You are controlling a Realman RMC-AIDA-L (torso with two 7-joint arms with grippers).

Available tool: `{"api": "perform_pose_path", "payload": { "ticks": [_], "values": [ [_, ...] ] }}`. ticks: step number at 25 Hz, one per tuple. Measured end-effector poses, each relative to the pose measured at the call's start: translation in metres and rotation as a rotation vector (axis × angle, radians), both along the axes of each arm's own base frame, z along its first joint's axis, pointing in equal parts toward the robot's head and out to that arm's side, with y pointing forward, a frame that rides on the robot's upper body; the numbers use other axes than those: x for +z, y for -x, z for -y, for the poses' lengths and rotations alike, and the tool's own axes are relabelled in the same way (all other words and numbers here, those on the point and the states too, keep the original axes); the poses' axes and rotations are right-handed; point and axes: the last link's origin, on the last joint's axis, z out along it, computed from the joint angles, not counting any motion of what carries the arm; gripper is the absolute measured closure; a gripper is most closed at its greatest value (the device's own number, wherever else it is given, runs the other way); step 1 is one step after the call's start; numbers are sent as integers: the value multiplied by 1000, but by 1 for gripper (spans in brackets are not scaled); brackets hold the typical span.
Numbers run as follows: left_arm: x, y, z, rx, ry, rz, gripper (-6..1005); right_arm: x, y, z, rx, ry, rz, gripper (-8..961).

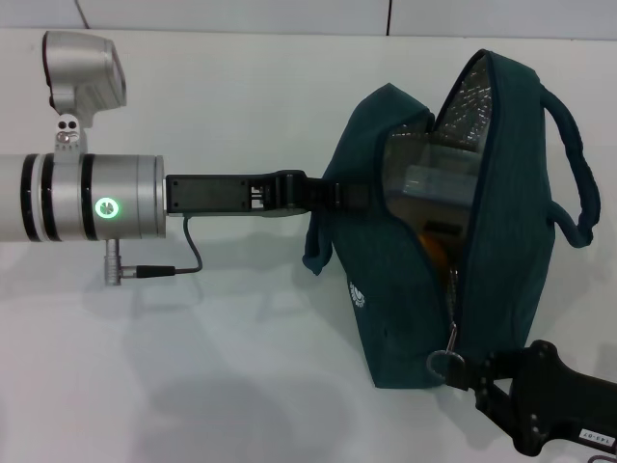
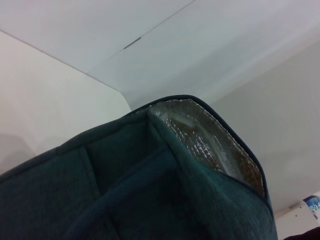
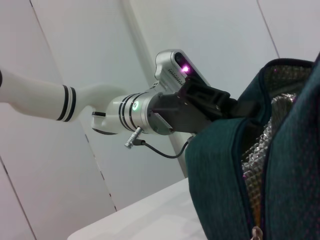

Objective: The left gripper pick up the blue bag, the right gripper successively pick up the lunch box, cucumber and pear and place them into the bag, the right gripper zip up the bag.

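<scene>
Two hands at one blue bag, zipper near its bottom end

White table (image 1: 222,386) and pale wall panels filled the background. One blue bag (image 1: 405,289) stood on that table, its mouth open along one side, with silver foil lining showing inside. Two loop handles could be counted: one on the bag's left face, one arching off its right side.

The left hand (image 1: 333,196) reached in horizontally from the robot's left on its black link, behind which one green light glowed on the silver arm. Its fingers were pressed together on the near handle strap, pinching it against the bag's left face. In the right wrist view, the same left hand (image 3: 235,107) met the bag's upper edge.

Inside the opening, one clear lunch box (image 1: 429,178) sat against the foil lining. Below it a patch of orange showed, most likely the pear (image 1: 436,253), mostly hidden by the fabric edge. No cucumber could be made out within the bag.

The right hand (image 1: 472,374) sat at the lower right, its black fingers right at the bag's bottom corner, where one metal ring pull (image 1: 445,364) hung from the zipper. It touched or nearly touched the ring; its fingers were shut, most likely clamped on the ring.
</scene>
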Motion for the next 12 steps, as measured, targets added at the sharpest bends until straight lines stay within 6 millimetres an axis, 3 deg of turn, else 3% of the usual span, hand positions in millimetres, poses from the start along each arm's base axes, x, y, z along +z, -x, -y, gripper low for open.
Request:
{"api": "perform_pose_path", "payload": {
  "ticks": [12],
  "values": [
    [0, 0, 0, 0, 0, 0, 807, 11, -8, 12, -46, -32, -49, 945]
  ]
}}
